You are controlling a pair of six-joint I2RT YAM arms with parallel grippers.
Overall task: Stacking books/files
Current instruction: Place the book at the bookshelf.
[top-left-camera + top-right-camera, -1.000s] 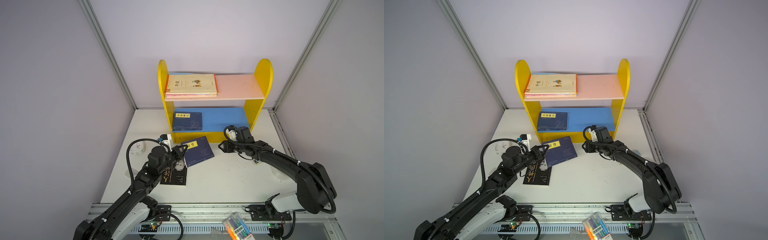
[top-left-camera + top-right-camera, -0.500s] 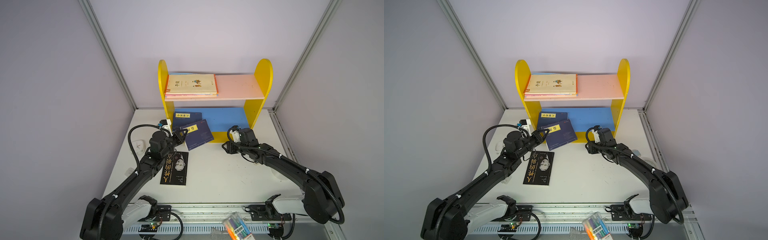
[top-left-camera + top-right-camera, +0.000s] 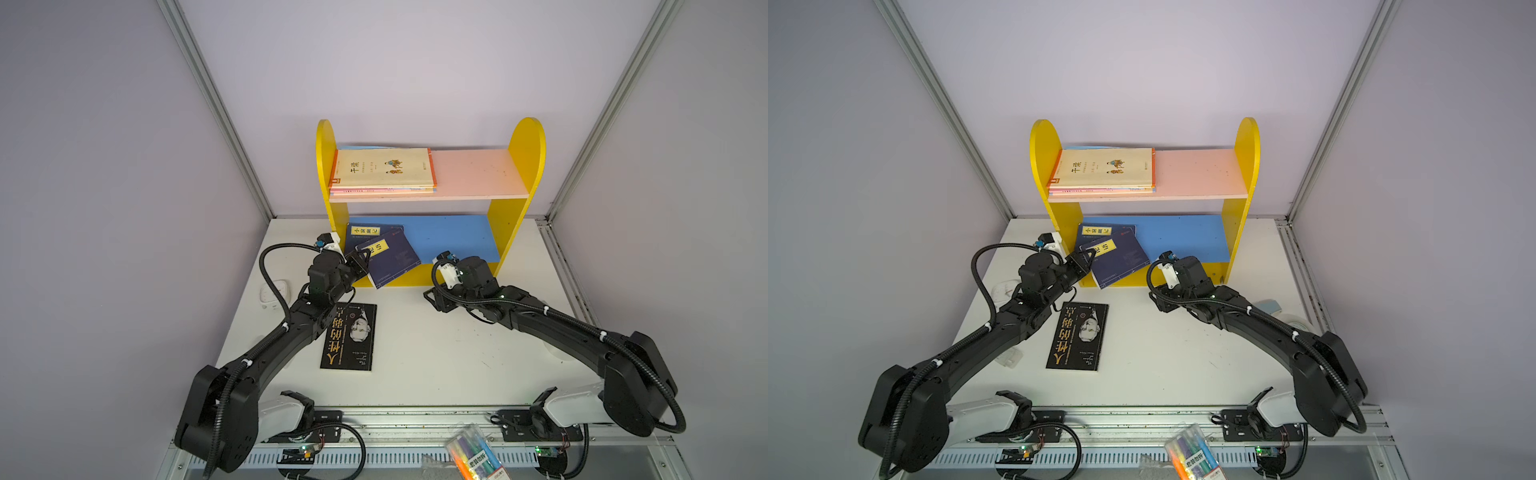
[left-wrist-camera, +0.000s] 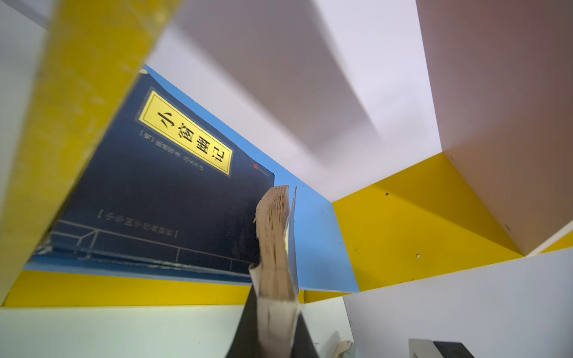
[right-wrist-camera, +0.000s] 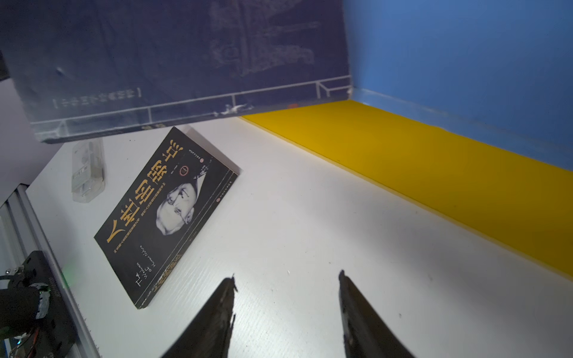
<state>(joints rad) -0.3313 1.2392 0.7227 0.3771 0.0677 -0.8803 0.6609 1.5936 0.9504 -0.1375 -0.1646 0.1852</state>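
Note:
My left gripper [image 3: 360, 258] [image 3: 1086, 259] [image 4: 276, 325] is shut on the corner of a navy book with a yellow label [image 3: 395, 261] [image 3: 1121, 259]. It holds that book tilted over the front of the blue lower shelf [image 3: 453, 237], partly above a second navy book [image 3: 392, 230] [image 4: 161, 186] lying there. A black book with gold lettering [image 3: 351, 336] [image 5: 167, 214] lies flat on the table. Cream-covered books [image 3: 384, 170] are stacked on the pink top shelf [image 3: 478, 174]. My right gripper [image 3: 433, 297] [image 5: 286, 276] is open and empty over the table, in front of the shelf.
A white square clock [image 3: 274, 293] sits at the table's left. A clear plastic box [image 5: 88, 169] lies by my left arm. A light-blue block [image 3: 1268, 307] is behind my right arm. A marker pack [image 3: 471, 453] rests below the front rail. Yellow side panels [image 3: 525, 166] bound the shelf.
My left gripper has carried the navy book up from the table and back onto the lower shelf's front. My right gripper has drifted slightly left and up.

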